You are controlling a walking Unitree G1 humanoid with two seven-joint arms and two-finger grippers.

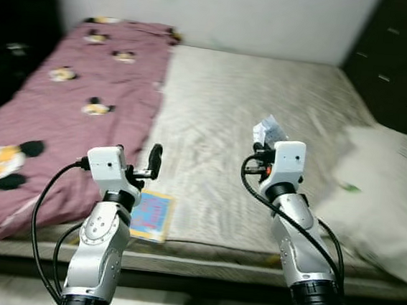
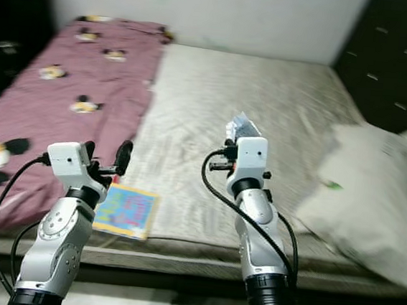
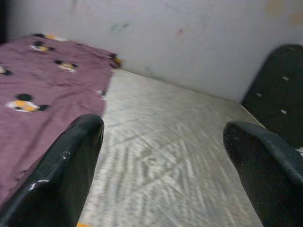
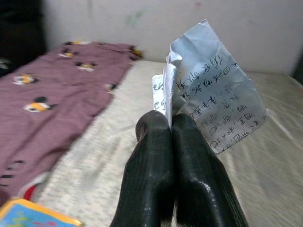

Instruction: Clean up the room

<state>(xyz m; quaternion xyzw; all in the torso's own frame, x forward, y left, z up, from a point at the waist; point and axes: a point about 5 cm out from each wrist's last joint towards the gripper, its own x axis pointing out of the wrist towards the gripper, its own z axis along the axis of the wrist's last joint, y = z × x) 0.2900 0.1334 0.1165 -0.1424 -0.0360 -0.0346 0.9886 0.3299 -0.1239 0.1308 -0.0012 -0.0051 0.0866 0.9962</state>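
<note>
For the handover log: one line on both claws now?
right claw: shut on handwritten paper, over mattress | left claw: open, empty

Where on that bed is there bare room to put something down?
The widest free patch is the grey mattress, between the maroon blanket and the white pillow. The near edge is busier: a colourful book lies there, with the open left claw and the right claw, pinching handwritten paper, above.

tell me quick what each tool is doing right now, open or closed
Left tool: open, nothing between its fingers, above the bed.
Right tool: closed on a handwritten paper.
</note>
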